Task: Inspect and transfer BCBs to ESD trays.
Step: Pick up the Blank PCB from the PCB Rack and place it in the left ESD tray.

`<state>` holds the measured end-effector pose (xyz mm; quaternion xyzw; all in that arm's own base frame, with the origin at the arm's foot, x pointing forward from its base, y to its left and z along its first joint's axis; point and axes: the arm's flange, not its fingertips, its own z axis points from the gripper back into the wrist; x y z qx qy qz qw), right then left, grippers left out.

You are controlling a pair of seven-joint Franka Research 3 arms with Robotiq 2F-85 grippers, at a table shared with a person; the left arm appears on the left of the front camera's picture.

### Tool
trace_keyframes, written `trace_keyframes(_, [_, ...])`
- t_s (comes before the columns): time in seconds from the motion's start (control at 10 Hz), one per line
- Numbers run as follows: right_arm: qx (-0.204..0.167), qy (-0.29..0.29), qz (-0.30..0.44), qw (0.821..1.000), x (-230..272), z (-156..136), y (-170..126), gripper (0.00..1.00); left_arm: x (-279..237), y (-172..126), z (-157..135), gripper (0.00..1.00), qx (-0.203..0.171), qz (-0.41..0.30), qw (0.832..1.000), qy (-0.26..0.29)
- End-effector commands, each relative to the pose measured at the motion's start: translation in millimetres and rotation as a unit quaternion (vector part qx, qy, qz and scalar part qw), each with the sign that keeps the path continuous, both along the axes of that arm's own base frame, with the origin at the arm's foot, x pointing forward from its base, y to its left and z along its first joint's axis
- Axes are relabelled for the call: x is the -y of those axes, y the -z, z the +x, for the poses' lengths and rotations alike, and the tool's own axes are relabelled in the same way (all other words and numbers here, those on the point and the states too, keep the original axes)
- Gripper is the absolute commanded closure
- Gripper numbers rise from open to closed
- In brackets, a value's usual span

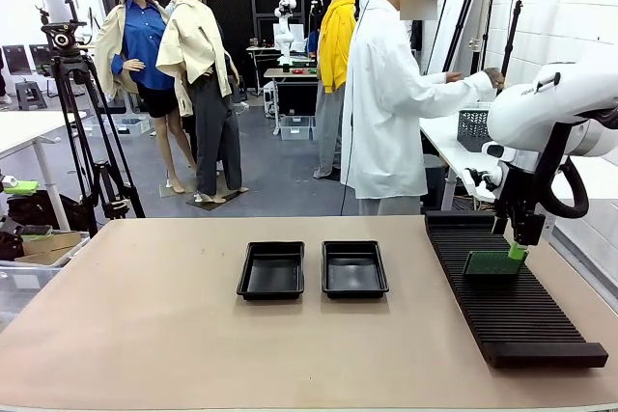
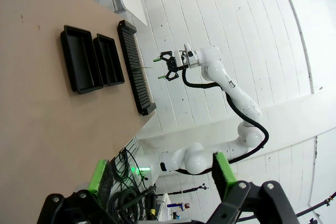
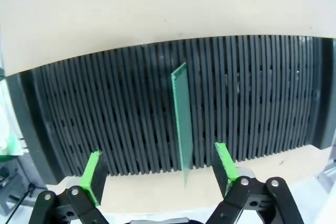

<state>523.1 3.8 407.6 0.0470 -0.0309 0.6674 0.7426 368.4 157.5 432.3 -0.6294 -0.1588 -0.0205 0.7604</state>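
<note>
BCB standing on edge in a slot of the long ribbed black rack, toward the right side of the table. Right gripper poised directly over the board's right-hand end, pointing straight down, jaws spread wide and clasping nothing. From the right wrist camera, board seen edge-on as a thin green strip rising between the two green pads, nearer the pad at picture right and touching neither, with open gaps on both sides. Rack slots running parallel to the board across the whole width behind it.

Left gripper held high above the table's left side, likewise wide open and carrying nothing, looking across at the trays, the rack and the other arm far off.

Two ESD trays lying side by side at mid-table, just beside each other, well apart from the rack and to its left. Person in a white coat at the far side, turned toward a bench at picture right, hands away from the shared table.
</note>
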Motion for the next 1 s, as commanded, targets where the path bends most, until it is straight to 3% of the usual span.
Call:
trace_keyframes(0.0, [0.013, -0.003, 0.005, 1.0, 4.0, 5.9, 16.2, 0.0, -0.1, -1.8, -0.6, 0.0, 0.001, 0.001, 1.0, -0.001])
trace_keyframes(0.7, [0.053, 0.01, 0.012, 0.998, 5.5, 27.2, 34.0, 0.0, -0.1, -1.8, -0.6, 0.0, 0.001, 0.001, 1.0, -0.001])
trace_keyframes(0.9, [0.04, 0.014, 0.009, 0.999, 6.2, 32.5, 38.7, 0.0, -0.1, -1.8, -0.6, 0.0, 0.001, 0.001, 1.0, -0.001])
